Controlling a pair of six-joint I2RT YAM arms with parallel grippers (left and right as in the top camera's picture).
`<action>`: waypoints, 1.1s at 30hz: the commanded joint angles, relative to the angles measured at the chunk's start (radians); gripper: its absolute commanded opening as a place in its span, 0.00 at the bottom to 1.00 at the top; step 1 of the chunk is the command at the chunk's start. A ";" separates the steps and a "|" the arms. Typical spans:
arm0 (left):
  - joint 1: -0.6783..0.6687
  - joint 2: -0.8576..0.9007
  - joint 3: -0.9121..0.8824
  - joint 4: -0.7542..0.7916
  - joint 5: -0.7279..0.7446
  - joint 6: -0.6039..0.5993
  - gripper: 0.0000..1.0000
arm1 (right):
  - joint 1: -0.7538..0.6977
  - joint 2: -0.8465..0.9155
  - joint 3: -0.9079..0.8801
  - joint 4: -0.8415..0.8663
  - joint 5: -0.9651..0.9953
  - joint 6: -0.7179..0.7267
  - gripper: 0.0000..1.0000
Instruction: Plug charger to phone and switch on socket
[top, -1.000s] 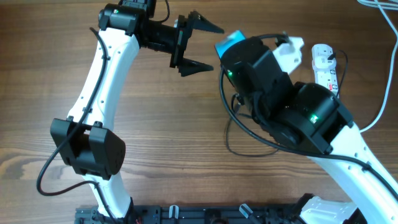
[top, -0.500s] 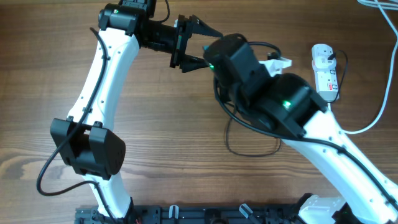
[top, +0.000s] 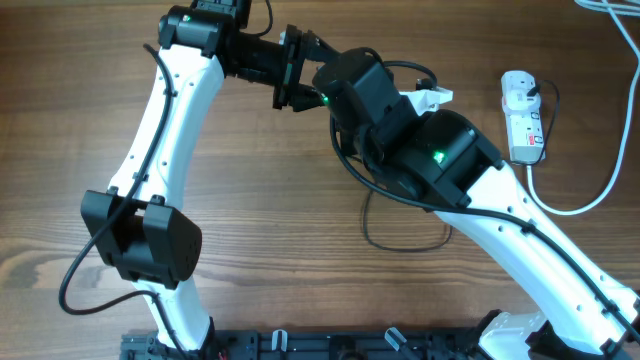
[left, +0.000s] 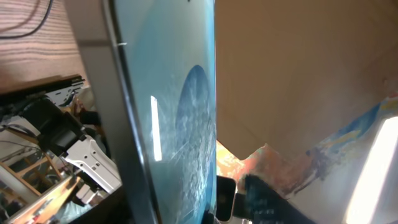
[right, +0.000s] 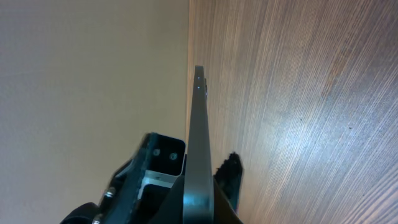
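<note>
Right gripper (right: 198, 160) carried phone (right: 198, 112) left, edge-on over wood-grain table (right: 298, 93), beige wall (right: 93, 62) beyond

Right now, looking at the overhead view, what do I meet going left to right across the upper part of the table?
left arm → right arm → socket → white cord
</note>
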 joint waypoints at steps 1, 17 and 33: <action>-0.002 -0.026 0.020 0.001 -0.010 -0.001 0.47 | -0.002 0.001 0.005 0.013 0.039 0.014 0.04; -0.001 -0.026 0.020 0.001 -0.011 -0.001 0.26 | -0.002 0.001 0.005 0.014 0.017 0.014 0.04; 0.001 -0.026 0.020 0.001 -0.064 0.000 0.04 | -0.002 -0.003 0.005 0.013 0.068 -0.209 0.74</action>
